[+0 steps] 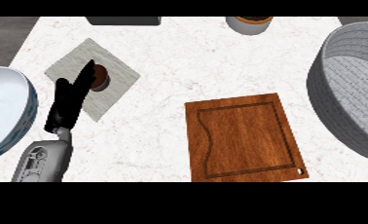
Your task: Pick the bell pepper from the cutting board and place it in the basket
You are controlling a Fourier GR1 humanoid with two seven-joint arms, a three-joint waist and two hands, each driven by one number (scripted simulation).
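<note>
My left hand (pixel 67 103) hangs over the mat (pixel 122 81), fingers straight and holding nothing. The board (pixel 244 138) lies near the basket (pixel 332 96). I cannot tell where the pepper is, nor which way it points.

At the lower left, one robot hand (pixel 67 102) is black, long and thin. Its forearm (pixel 43 158) is light grey with rounded cut-out shapes.

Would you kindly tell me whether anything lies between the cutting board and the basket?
Nothing visible does: only a strip of counter separates the cutting board from the basket at its right. No bell pepper shows on the board or elsewhere.
</note>
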